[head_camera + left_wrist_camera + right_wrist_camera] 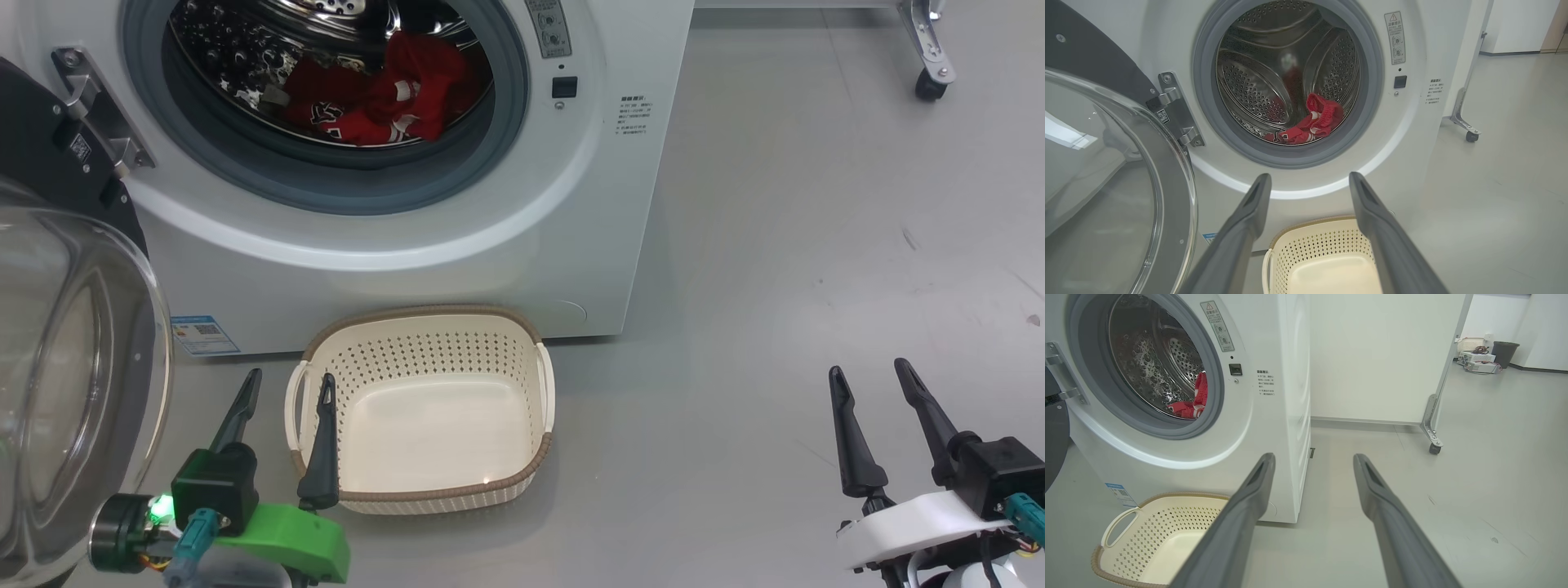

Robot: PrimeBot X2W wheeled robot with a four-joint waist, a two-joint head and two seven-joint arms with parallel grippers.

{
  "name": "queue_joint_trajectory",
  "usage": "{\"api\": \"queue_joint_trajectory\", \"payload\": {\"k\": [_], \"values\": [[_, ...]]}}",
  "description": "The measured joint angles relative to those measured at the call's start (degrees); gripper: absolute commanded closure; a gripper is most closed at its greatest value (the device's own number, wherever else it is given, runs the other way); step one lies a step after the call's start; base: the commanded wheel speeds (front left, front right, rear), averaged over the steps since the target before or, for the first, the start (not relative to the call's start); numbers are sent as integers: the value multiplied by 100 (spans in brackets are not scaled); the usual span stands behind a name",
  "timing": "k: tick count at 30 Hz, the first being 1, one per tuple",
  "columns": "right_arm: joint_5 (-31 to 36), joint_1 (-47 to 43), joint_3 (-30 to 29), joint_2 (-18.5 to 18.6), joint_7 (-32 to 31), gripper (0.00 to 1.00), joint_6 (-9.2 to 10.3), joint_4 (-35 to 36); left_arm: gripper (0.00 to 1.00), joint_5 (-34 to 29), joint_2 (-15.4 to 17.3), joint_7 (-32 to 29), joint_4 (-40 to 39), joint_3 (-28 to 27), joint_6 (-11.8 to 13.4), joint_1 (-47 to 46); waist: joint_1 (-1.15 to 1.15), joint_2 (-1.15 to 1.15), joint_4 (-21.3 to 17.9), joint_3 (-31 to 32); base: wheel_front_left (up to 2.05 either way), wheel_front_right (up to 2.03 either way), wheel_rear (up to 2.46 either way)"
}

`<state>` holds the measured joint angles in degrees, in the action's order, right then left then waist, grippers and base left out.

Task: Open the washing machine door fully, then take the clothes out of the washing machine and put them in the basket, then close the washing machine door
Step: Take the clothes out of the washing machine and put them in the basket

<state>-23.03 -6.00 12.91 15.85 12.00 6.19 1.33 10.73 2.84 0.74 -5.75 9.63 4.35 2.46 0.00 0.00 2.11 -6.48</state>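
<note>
Grey floor before the washing machine (571,204): door (73,392) open, basket (424,312) empty, left gripper (291,377) and right gripper (868,367) splayed, holding nothing; reaching the clothes (384,102) inside likely comes next.

Plain workroom, pale and evenly lit.
Smooth grey floor (816,245), white wall (1380,355), a metal leg on a caster (1432,435), a dark bin (1505,353) far back.

A lab or test room: the washing machine (1167,457) stands free on a bare grey floor (1494,465), a white partition (1384,355) rides on a caster (1435,448), and electronic gear (1478,361) lies by a dark bin (1504,353) at the upper right.
</note>
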Motion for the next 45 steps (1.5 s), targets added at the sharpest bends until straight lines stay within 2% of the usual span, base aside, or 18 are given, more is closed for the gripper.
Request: {"api": "queue_joint_trajectory", "payload": {"k": [19,45], "values": [[-9,2,4,1,0,0,-2,-3,0,-32,1,8,-18,-1,49,-1,0,0,2,-18,73,-73,0],[-11,3,16,0,0,0,-9,-30,0,-33,1,44,-27,0,68,-3,0,0,-4,-47,6,-6,0]]}}
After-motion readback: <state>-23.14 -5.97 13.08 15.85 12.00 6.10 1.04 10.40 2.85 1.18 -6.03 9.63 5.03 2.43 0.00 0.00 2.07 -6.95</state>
